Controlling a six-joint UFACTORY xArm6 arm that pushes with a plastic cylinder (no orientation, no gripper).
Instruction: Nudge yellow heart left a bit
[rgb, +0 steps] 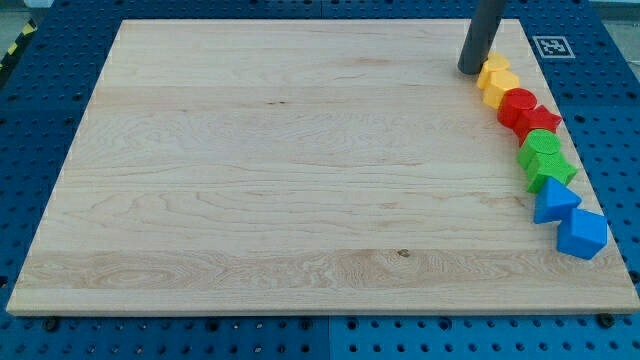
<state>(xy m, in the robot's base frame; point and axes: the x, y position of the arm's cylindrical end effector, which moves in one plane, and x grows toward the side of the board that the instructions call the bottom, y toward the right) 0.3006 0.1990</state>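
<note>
— Where the rod meets the table, found what?
— My tip, near the view's top right, just left of the upper yellow block. Touching or barely apart: cannot tell.
— And the yellow heart?
— One of two yellow blocks heading a curved row along the table's right edge. Either the upper one or the lower yellow block; shapes too small to tell. Both pressed together.
— Rest of the row?
— Going down the view: upper red block, lower red block, upper green block, lower green block, a blue wedge-like block, then a blue cube nearest the bottom right corner.
— Claw state?
— Cannot tell; only a straight dark rod showing, cut off at the view's top.
</note>
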